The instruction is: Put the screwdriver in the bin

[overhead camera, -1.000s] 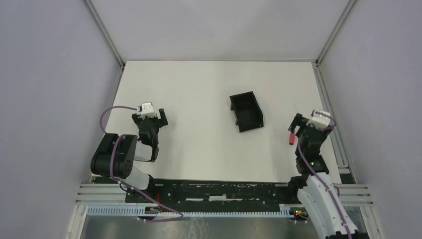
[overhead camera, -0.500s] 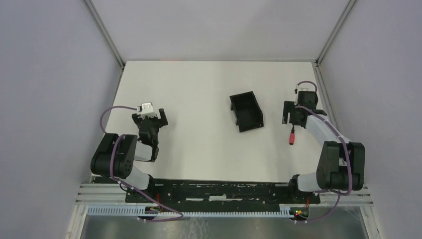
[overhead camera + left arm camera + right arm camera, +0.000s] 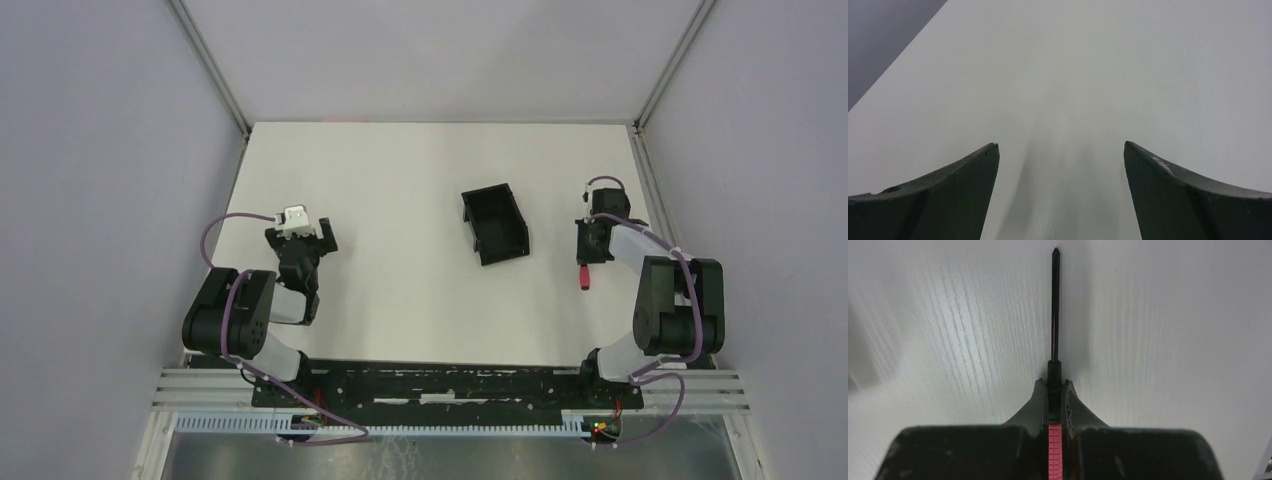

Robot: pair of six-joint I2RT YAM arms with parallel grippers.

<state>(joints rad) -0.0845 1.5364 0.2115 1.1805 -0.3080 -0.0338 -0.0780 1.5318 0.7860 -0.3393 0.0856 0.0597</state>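
Risk: right gripper [image 3: 1054,386], jaws pinching the screwdriver [image 3: 1054,305] by its slim neck (left gripper [image 3: 1060,152] spread, idle), may let it pivot and miss the bin [image 3: 496,227].

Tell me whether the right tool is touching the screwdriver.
Touching. In the right wrist view the right tool is shut on the screwdriver, both fingers pressed against its black neck, no gap.

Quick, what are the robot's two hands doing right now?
Left gripper: open, holding nothing.
Right gripper: shut on the screwdriver.
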